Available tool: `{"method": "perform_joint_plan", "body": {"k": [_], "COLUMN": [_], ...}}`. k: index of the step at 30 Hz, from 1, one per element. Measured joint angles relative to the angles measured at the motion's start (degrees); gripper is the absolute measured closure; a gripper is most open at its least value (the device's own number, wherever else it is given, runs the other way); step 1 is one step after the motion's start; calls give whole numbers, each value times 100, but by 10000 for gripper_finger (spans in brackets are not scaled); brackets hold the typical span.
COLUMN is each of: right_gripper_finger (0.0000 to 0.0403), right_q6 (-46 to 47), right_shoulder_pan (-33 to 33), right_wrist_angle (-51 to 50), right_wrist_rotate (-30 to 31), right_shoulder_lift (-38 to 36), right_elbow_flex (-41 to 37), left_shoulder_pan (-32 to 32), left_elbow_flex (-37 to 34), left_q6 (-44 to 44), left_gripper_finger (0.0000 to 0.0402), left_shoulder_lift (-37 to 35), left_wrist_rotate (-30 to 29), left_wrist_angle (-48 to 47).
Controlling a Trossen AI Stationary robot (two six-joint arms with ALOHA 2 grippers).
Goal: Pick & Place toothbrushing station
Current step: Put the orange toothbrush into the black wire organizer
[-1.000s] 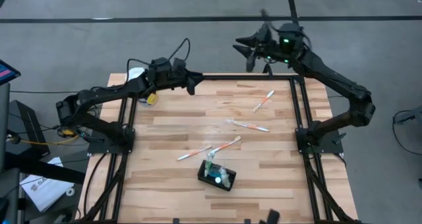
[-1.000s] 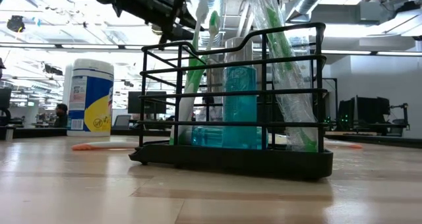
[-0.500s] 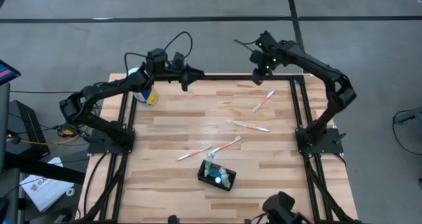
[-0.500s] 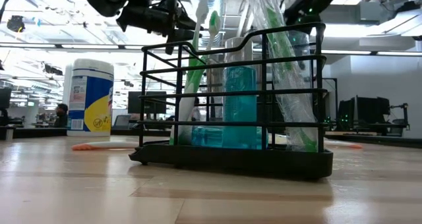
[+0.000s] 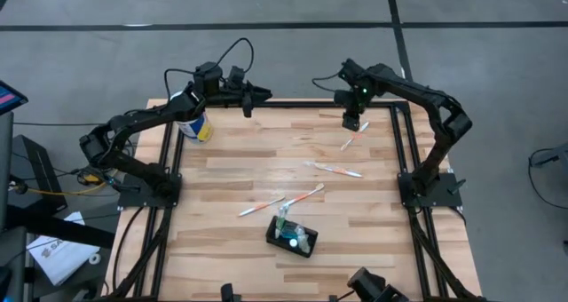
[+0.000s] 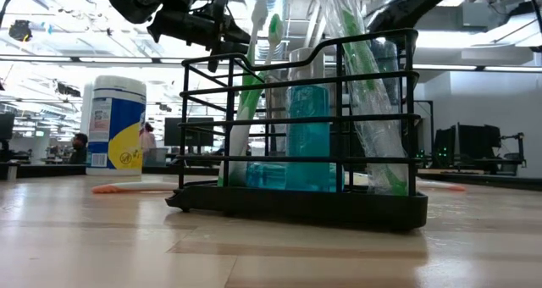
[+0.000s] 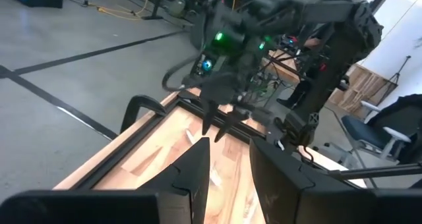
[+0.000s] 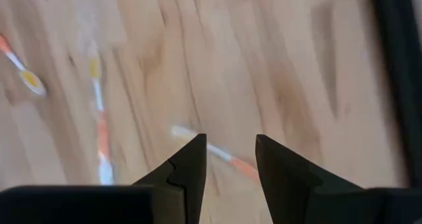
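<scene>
Station: the toothbrushing station, a black wire holder, stands on the wooden table near its front edge, about mid-width; in the low view it holds upright green and white brushes and a blue bottle.
Left gripper: the left gripper is at the table's far edge, left of centre, pointing toward the right arm; in the left wrist view its 2 fingers are apart with a narrow gap and hold nothing.
Right gripper: the right gripper hangs over the far right part of the table, pointing down, just beside the far toothbrush; in the right wrist view its fingers are apart, empty, with a white-and-orange toothbrush on the wood below.
Loose toothbrushes: 4 lie on the table, 1 far right, 1 near the centre, 2 close to the station.
Canister: a white-lidded canister with a blue and yellow label stands at the far left corner, under the left arm.
</scene>
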Motion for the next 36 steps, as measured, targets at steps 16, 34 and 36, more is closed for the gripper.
{"method": "perform_joint_plan", "body": {"k": [16,34,36], "right_gripper_finger": [281,257,256], "right_q6": [-107,-591,-638], "right_shoulder_pan": [-193,165,167], "right_wrist_angle": [612,708,701], "right_wrist_rotate": [-434,-389,-311], "right_shoulder_lift": [11,17,17], "right_elbow_flex": [-1228,-1800,-1800], "left_shoulder_pan": [-4,-4,-4], "left_elbow_flex": [0,-2,-2], "left_q6": [-225,-226,-76], "left_gripper_finger": [300,300,300], "left_shoulder_lift": [0,0,0], "left_wrist_rotate": [-34,-24,-23], "left_wrist_angle": [0,-4,-4]}}
